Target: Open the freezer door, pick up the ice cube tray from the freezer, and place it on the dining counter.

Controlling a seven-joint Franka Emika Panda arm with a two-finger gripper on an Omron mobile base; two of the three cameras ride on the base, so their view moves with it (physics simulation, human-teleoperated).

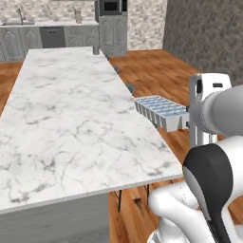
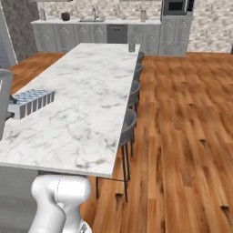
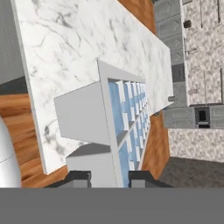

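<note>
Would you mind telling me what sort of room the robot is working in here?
A home kitchen with a dining area, most likely. A long marble dining counter has stools along one side, and the far wall carries grey cabinets with a sink and a built-in oven. The claw holds an ice cube tray.

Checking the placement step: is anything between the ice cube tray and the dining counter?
Nothing visible. The gripper holds the ice cube tray by one end, near the dining counter, whose marble nearby looks bare; a small cup stands at its far end.

Arm reaches forward, level — jaws nearly closed, gripping the ice cube tray (image 3: 127,127).
</note>
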